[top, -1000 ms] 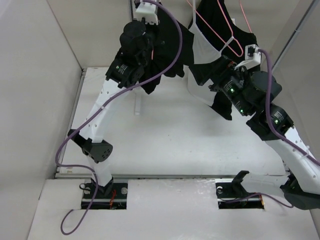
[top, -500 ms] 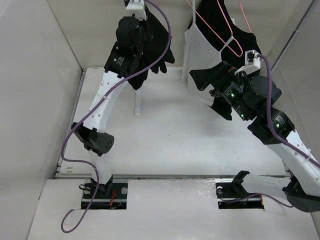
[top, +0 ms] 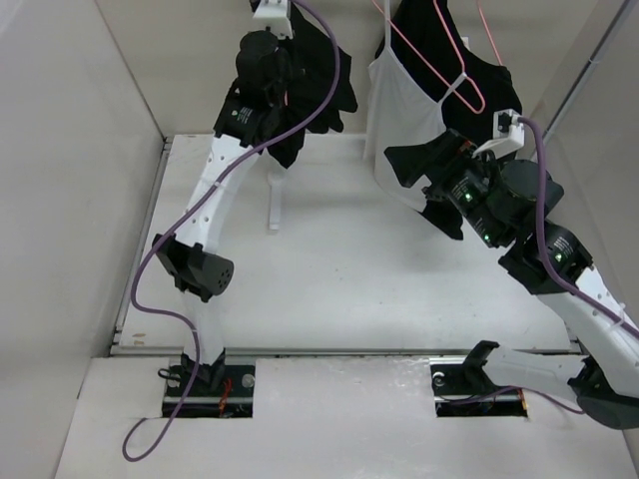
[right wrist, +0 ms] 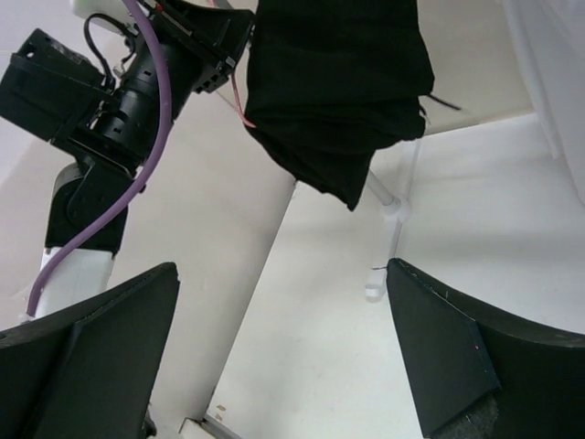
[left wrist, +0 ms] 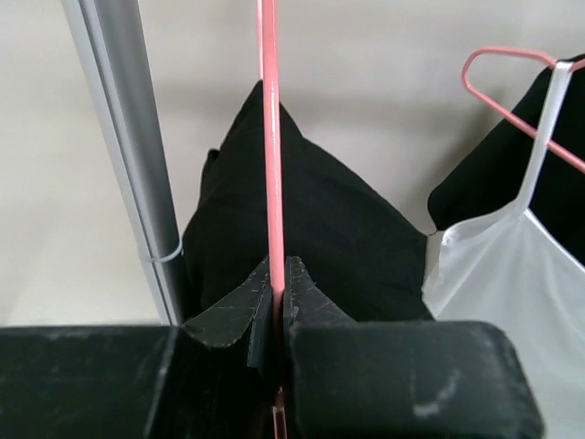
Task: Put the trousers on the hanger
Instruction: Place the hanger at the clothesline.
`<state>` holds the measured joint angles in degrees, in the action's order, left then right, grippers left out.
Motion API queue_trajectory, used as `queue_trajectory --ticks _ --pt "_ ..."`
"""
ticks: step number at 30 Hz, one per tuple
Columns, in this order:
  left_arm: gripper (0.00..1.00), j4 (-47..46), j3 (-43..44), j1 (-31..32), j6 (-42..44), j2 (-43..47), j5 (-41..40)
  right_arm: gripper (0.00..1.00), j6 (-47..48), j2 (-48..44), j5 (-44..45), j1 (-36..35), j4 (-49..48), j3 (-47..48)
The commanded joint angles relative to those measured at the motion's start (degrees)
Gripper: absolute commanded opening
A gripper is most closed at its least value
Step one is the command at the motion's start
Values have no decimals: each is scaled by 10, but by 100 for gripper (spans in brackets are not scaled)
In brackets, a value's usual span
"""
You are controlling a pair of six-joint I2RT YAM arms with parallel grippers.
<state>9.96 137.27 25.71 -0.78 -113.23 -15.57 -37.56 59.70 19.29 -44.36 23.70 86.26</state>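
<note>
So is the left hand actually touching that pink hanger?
Touching. In the left wrist view the left hand is pinched shut on the hanger, no gap.

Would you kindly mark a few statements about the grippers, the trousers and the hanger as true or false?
1. The left gripper is shut on the hanger. True.
2. The right gripper holds the trousers. False: its jaws stand wide open with nothing between them.
3. The trousers lie flat on the table. False: they hang bunched at the hanger, up off the table.
4. A white camisole hangs on a second hanger to the right of the trousers. True.
</note>
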Motion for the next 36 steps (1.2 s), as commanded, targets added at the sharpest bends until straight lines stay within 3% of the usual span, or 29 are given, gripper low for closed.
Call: queue_trajectory --ticks 1,10,25,27,28,29,36 --pt "0 -37 26 -11 -15 14 8 100 -8 -20 13 -6 -1 -5" --pt "0 1 -63 -11 -23 63 36 100 -14 -26 18 -6 4 -10" --pt "0 26 -66 6 9 107 49 100 -19 -15 8 -17 -14 -10" --pt "11 26 -66 7 9 107 49 100 -19 -15 8 -17 -14 -10" --pt "20 26 -66 7 9 107 49 100 -19 -15 8 -17 -14 -10" --pt "37 26 -66 7 9 107 49 100 -19 -15 8 -17 -14 -10" --pt "57 26 -66 7 3 107 62 100 -19 -21 14 -17 -9 -16"
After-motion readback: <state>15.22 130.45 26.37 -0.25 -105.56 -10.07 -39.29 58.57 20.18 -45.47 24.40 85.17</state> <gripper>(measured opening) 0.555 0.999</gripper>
